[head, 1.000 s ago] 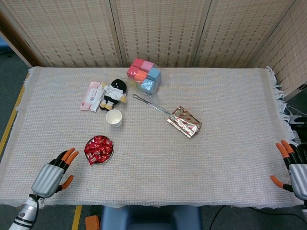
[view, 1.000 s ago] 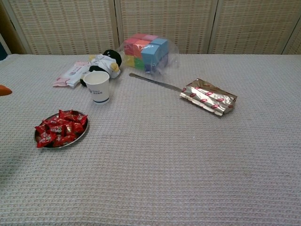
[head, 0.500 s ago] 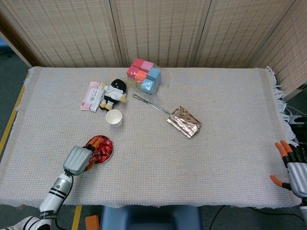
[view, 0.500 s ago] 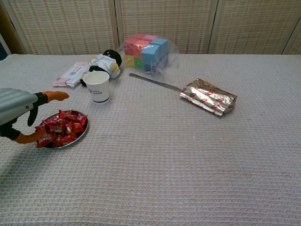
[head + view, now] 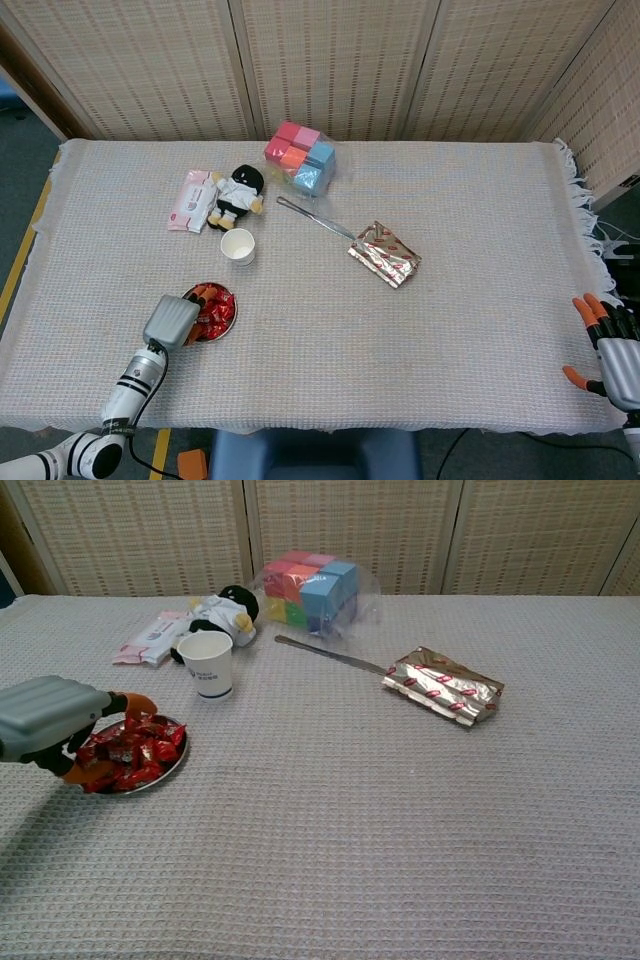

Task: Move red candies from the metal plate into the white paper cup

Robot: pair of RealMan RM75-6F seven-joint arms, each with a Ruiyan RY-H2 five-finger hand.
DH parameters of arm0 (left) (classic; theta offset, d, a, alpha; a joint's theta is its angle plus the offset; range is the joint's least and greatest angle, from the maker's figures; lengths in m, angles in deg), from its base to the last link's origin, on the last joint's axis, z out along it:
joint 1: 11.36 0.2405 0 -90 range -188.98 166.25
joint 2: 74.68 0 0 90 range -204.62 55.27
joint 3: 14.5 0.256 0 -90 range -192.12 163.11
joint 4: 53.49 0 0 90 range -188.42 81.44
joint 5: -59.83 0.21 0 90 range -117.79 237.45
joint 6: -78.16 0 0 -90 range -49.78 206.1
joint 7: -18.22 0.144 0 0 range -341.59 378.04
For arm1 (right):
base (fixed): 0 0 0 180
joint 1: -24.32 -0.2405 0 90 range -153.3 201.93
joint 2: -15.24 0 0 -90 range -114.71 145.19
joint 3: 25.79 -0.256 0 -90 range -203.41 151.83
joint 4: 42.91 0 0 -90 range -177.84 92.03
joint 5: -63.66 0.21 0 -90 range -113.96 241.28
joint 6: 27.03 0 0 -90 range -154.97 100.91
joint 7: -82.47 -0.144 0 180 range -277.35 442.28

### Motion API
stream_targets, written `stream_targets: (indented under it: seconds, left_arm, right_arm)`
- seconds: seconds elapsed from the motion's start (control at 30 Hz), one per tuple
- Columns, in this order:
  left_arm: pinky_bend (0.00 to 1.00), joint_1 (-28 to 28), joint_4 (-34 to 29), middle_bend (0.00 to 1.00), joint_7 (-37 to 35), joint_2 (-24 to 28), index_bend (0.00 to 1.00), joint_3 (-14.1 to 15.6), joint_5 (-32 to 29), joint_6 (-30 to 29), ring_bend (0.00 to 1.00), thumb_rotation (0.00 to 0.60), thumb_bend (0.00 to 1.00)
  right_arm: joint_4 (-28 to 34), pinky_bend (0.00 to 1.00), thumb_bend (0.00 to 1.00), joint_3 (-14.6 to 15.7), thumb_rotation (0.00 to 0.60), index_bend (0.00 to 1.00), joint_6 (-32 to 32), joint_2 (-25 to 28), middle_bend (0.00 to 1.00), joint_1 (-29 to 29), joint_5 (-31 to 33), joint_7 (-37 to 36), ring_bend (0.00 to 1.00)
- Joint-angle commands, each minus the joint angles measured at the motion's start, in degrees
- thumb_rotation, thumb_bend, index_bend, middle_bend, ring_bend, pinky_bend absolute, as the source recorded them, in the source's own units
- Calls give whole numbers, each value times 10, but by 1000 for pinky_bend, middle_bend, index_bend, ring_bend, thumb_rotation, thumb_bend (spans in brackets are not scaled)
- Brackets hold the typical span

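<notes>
Red candies (image 5: pixel 216 308) (image 5: pixel 142 750) fill a small metal plate (image 5: pixel 233 318) (image 5: pixel 168 773) near the table's front left. Just behind the plate a white paper cup (image 5: pixel 238 246) (image 5: pixel 206 663) stands upright with nothing visible inside. My left hand (image 5: pixel 172 319) (image 5: pixel 55 723) covers the plate's left side, its fingers curled down onto the pile; a fingertip (image 5: pixel 136 703) and the thumb touch candies. Whether a candy is gripped is hidden. My right hand (image 5: pixel 608 345) rests at the front right table edge, fingers apart, holding nothing.
Behind the cup lie a plush toy (image 5: pixel 238 192), a tissue packet (image 5: pixel 193 200) and a bag of coloured cubes (image 5: pixel 300 157). Metal tongs (image 5: pixel 315 220) and a foil candy pack (image 5: pixel 385 254) lie mid-table.
My left hand moved from the front left corner down onto the plate and its fingers curled down into the candies. The right hand barely shifted.
</notes>
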Motion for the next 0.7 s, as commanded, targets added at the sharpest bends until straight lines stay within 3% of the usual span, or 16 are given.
stream_targets:
  seconds: [0.03, 0.3, 0.7]
  left_arm:
    - [961, -6, 11, 198, 9, -9, 190, 4, -3, -2, 615, 600, 395]
    - [974, -13, 27, 294, 24, -22, 384, 14, -7, -14, 617, 600, 390]
    - [995, -21, 46, 397, 7, -33, 470, 19, 8, -39, 638, 600, 394]
  right_arm:
    - [1, 0, 90, 0, 600, 0, -3, 1, 0, 0, 2, -2, 0]
    - [4, 0, 90, 0, 600, 0, -8, 6, 0, -1, 6, -5, 0]
    - [9, 0, 90, 1, 600, 0, -13, 8, 0, -1, 11, 2, 0]
